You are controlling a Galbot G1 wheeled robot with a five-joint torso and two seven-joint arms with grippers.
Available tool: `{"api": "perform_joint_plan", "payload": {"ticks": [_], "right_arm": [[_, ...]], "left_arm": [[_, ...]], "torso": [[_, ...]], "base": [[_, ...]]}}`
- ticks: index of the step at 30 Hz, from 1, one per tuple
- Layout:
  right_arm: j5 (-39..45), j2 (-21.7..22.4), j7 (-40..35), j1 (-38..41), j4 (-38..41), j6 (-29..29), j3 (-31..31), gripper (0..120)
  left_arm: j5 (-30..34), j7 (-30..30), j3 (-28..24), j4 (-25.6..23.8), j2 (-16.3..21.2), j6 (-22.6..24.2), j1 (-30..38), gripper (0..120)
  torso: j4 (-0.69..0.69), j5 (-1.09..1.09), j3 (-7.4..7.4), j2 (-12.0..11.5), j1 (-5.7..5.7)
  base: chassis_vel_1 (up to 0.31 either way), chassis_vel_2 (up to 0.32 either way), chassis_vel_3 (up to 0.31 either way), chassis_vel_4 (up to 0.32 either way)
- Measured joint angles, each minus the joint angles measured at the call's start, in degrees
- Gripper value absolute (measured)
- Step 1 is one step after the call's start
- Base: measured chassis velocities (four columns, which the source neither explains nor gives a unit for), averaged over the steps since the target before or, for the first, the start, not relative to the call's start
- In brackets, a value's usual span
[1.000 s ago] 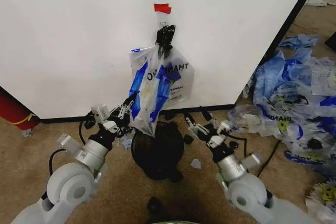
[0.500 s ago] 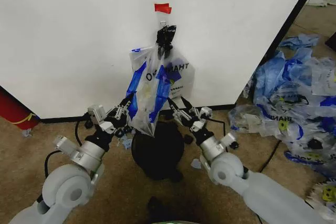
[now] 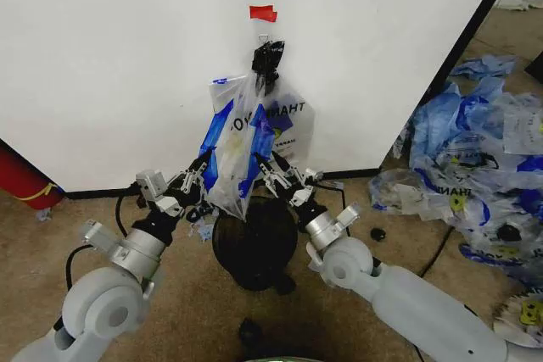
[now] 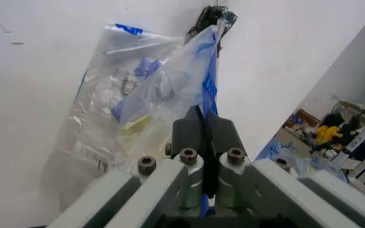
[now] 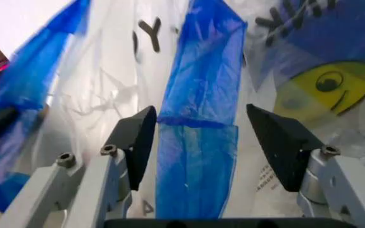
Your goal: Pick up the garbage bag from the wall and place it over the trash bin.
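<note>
The garbage bag [image 3: 250, 146] hung against the wall [image 3: 127, 65], just below a red tape piece [image 3: 262, 13], with the trash bin [image 3: 254, 239] standing on the floor [image 3: 170, 311] right beneath it. The left gripper [image 3: 202, 167] had its jaws pressed together on the bag's left blue handle strip, the film pinched between them in the left wrist view. The right gripper [image 3: 265, 167] sat at the bag's lower right side, jaws partly open and closing; a blue handle strip [image 5: 198, 109] lay between them, touching neither. More bags [image 3: 475, 158] lay piled to the right
</note>
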State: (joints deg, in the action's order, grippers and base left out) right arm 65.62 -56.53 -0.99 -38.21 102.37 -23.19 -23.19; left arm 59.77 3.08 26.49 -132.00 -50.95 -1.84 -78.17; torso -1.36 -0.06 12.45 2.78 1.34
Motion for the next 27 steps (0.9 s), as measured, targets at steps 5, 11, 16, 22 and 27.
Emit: {"api": "perform_joint_plan", "payload": {"ticks": [5,11,16,22,27], "right_arm": [[0.1,-1.4,0.0,1.1,-1.3,0.0,-1.2,43],[-0.2,-2.3,0.0,1.4,-1.5,0.0,-2.0,22],[-0.6,-2.5,0.0,1.3,-1.5,0.0,-2.2,4],[-0.8,-2.6,0.1,1.5,-1.9,-0.4,-2.5,0],[-0.8,-1.5,0.5,0.2,1.0,-0.8,-1.4,0]], "left_arm": [[0.0,-0.2,0.5,-0.2,0.0,-0.2,-0.6,0],[0.0,-0.3,0.6,-0.2,0.0,-0.4,-0.6,0],[0.0,-0.3,0.4,0.2,0.0,-0.6,-0.4,0],[-0.2,-0.6,0.1,0.6,-0.3,-0.8,-0.4,0],[-0.2,-0.7,0.0,0.8,-0.3,-0.8,-0.2,0]], "torso": [[0.01,0.0,0.0,0.0,0.0],[0.0,0.0,0.0,0.0,0.0],[0.0,0.0,0.0,0.0,0.0],[0.0,0.0,0.0,0.0,0.0],[0.01,0.0,0.0,0.0,0.0]], "base": [[0.0,0.0,0.0,0.0],[0.0,0.0,0.0,0.0],[0.0,0.0,0.0,0.0],[0.0,0.0,0.0,0.0],[0.0,0.0,0.0,0.0]]}}
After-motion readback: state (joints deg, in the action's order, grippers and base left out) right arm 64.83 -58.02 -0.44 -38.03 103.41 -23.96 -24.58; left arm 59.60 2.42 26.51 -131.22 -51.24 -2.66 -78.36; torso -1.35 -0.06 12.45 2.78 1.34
